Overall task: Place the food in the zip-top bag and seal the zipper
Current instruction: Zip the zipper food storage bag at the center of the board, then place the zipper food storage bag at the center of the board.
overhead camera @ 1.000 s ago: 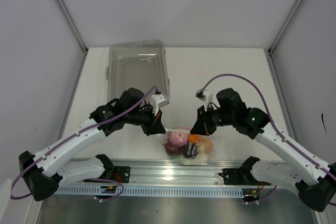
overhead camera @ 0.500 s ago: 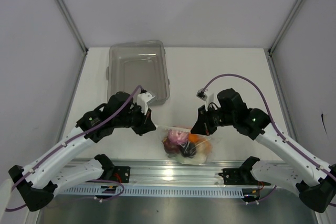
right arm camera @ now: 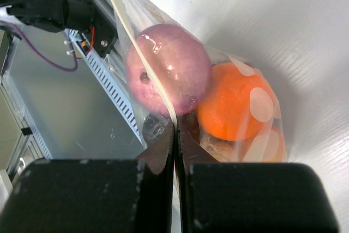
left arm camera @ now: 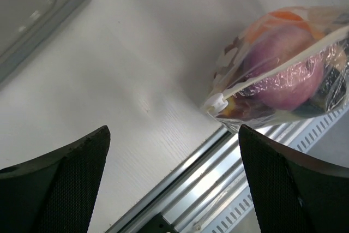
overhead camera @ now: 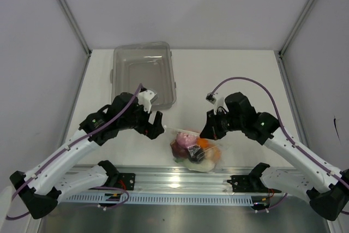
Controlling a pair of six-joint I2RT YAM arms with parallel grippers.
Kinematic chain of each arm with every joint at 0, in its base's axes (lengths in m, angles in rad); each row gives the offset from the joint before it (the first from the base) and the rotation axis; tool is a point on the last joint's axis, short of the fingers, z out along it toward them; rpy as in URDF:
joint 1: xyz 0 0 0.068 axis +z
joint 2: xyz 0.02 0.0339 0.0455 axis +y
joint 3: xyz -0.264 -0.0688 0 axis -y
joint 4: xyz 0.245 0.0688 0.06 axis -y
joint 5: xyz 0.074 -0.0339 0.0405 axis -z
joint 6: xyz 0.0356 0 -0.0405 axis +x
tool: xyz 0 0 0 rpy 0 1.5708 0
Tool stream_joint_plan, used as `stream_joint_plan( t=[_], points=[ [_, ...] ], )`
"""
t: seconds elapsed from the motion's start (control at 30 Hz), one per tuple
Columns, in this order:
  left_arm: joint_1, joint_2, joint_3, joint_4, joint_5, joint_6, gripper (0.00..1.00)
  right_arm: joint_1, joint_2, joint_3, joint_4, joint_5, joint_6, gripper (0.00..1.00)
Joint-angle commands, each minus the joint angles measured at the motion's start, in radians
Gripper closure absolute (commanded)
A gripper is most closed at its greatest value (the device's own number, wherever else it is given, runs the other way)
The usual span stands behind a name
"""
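Left hand (left arm camera: 172, 135) sprung open beside zip-top bag (left arm camera: 283, 75), right hand (right arm camera: 175, 132) pinching zipper (right arm camera: 128, 31)

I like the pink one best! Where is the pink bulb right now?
The pink bulb sits inside the zip-top bag at the table's near edge, middle of the top view, just left of the orange.
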Motion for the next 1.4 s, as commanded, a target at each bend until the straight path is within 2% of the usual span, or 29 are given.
stream_joint_plan(
  t=[0.0, 0.17, 0.3, 0.43, 0.63, 0.77, 1.0, 1.13, 1.3, 1.37],
  points=[
    [0.007, 0.01, 0.094, 0.031, -0.114, -0.025, 0.01, -0.026, 0.007, 0.008, 0.008, 0.066, 0.031, 1.0],
    [0.001, 0.004, 0.152, 0.042, -0.226, -0.031, 0.01, -0.158, 0.016, 0.054, -0.023, 0.075, 0.041, 1.0],
    [0.001, -0.021, 0.154, 0.07, -0.238, -0.013, 0.01, -0.292, 0.051, 0.108, -0.019, 0.054, 0.015, 1.0],
    [0.001, -0.031, 0.14, 0.109, -0.172, 0.007, 0.01, -0.382, 0.113, 0.128, 0.054, 0.055, 0.021, 1.0],
    [0.0, -0.038, 0.068, 0.174, -0.042, -0.013, 0.01, -0.454, 0.249, 0.134, 0.219, 0.075, 0.052, 1.0],
    [0.001, -0.041, 0.017, 0.22, 0.024, -0.03, 0.01, -0.528, 0.413, 0.181, 0.313, 0.124, 0.037, 1.0],
    [0.001, -0.091, -0.056, 0.266, 0.102, -0.062, 0.01, -0.701, 0.652, 0.356, 0.314, 0.161, 0.0, 1.0],
    [0.001, -0.119, -0.087, 0.289, 0.126, -0.071, 0.0, -0.786, 0.786, 0.43, 0.337, 0.124, 0.001, 1.0],
    [0.0, -0.125, -0.11, 0.291, 0.142, -0.073, 0.0, -0.838, 0.854, 0.453, 0.35, 0.076, 0.012, 1.0],
    [0.001, -0.131, -0.113, 0.298, 0.149, -0.071, 0.0, -0.843, 0.87, 0.46, 0.344, 0.069, 0.011, 0.93]
  ],
)
